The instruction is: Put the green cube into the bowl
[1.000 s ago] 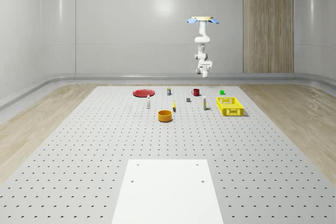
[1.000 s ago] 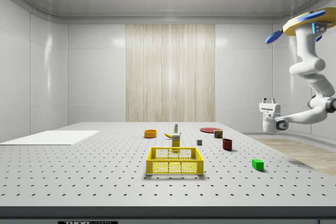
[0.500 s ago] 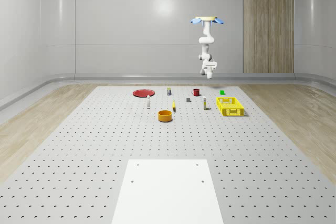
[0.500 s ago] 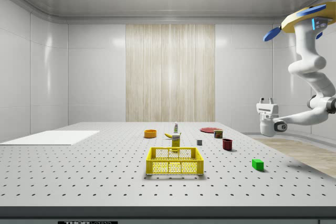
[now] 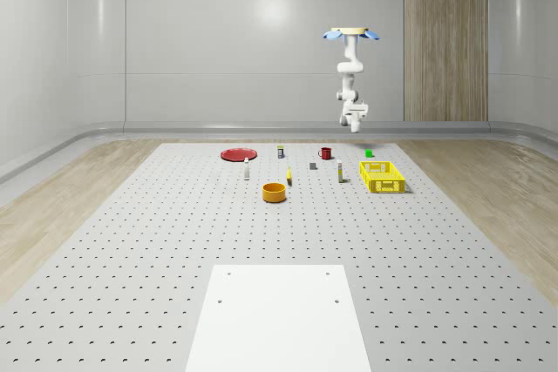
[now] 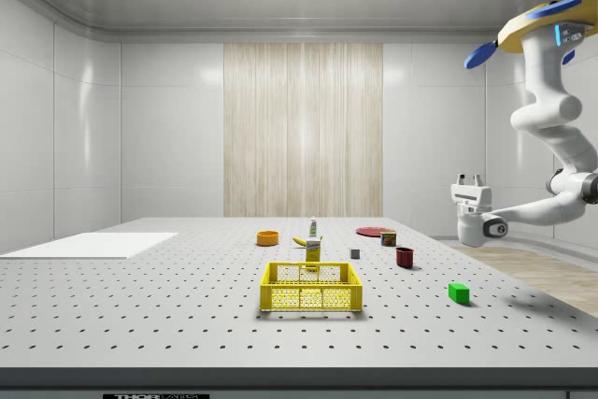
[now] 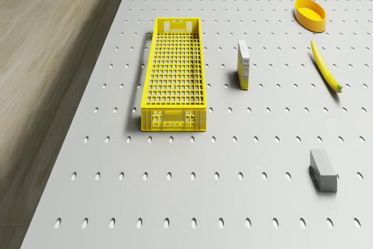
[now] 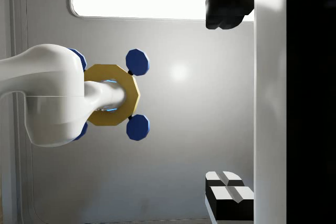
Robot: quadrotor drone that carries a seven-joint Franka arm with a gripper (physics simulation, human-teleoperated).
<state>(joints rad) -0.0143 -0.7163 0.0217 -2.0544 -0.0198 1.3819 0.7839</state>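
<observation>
The green cube [image 5: 369, 153] [image 6: 458, 292] sits on the perforated table near its far edge, behind the yellow crate [image 5: 384, 177]. The orange bowl [image 5: 275, 192] [image 6: 267, 237] [image 7: 310, 14] stands toward the table's middle. The drone [image 5: 352, 35] [image 6: 551, 30] hovers high over the far edge of the table, close to the cube. Its arm hangs down and bends, so my gripper [image 6: 470, 178] [image 5: 356, 116] points upward, well above the cube. In the wrist view the fingers [image 8: 228, 195] are spread apart with nothing between them.
The yellow crate [image 7: 175, 74] [image 6: 311, 287], a small carton [image 7: 243, 72], a banana [image 7: 326, 67] and a grey block [image 7: 322, 170] lie between cube and bowl. A red mug [image 5: 325, 153] and a red plate [image 5: 237, 154] stand at the back. A white sheet [image 5: 279, 315] lies on the near end.
The drone and arm have drifted to the whole-scene view's right, nearer above the green cube. The gripper has stayed pointing up and open. Nothing on the table has moved.
</observation>
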